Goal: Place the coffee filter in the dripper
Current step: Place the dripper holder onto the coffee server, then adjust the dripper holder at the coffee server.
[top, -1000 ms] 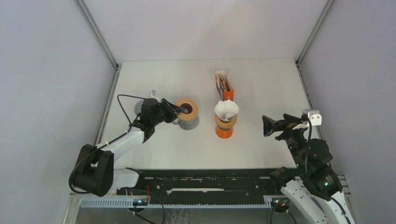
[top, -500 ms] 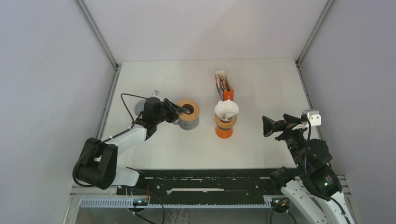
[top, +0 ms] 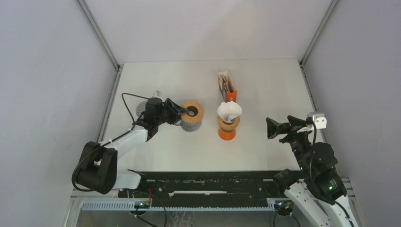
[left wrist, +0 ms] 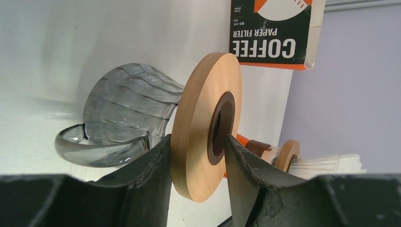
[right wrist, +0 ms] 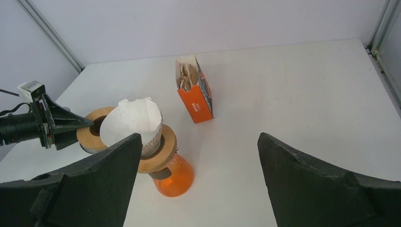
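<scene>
The white paper coffee filter [top: 229, 111] sits in the orange glass dripper [top: 227, 131], mid-table — the placing looks done. To its left, the left gripper [left wrist: 198, 146] is part open around the round wooden collar [left wrist: 201, 127] of a grey glass dripper [left wrist: 125, 111]. The right gripper [top: 280, 126] — spread wide, empty — hangs at the right.

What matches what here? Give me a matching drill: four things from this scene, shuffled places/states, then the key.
1. white paper filter
2. coffee filter box
3. wooden collar
4. right gripper

A. open, holding nothing
B. between the left gripper's part-open fingers
C. seated in the orange dripper
D. standing behind the orange dripper, top open

Pairs: 1-C, 2-D, 3-B, 4-A
</scene>
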Controlling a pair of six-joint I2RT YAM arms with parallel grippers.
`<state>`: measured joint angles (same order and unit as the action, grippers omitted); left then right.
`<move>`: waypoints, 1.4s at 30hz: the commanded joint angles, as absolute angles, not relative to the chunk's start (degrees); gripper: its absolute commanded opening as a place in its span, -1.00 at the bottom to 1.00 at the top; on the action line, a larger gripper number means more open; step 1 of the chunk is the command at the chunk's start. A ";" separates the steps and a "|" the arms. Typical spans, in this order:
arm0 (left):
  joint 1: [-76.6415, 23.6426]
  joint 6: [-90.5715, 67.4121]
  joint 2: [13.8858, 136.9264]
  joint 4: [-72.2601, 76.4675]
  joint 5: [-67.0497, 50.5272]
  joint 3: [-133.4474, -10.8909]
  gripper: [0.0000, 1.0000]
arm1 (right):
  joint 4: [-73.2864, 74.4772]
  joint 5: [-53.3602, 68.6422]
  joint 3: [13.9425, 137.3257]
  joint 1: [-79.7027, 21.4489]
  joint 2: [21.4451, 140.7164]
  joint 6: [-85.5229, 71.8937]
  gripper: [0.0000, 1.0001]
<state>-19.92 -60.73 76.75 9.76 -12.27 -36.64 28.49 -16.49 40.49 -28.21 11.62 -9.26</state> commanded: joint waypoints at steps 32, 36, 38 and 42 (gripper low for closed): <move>-27.16 -36.28 78.32 -23.19 11.15 -60.68 0.76 | 25.85 -16.85 40.09 -27.32 11.56 -8.52 1.00; -28.25 -34.89 81.73 -25.83 12.26 -63.41 0.77 | 25.83 -16.85 40.08 -27.21 11.55 -8.48 1.00; -29.44 -34.43 82.89 -26.54 12.78 -64.07 0.77 | 25.77 -16.86 40.04 -27.14 11.60 -8.51 1.00; -30.19 -33.35 85.35 -28.01 12.81 -65.68 0.77 | 25.67 -16.79 39.90 -27.07 11.60 -8.45 1.00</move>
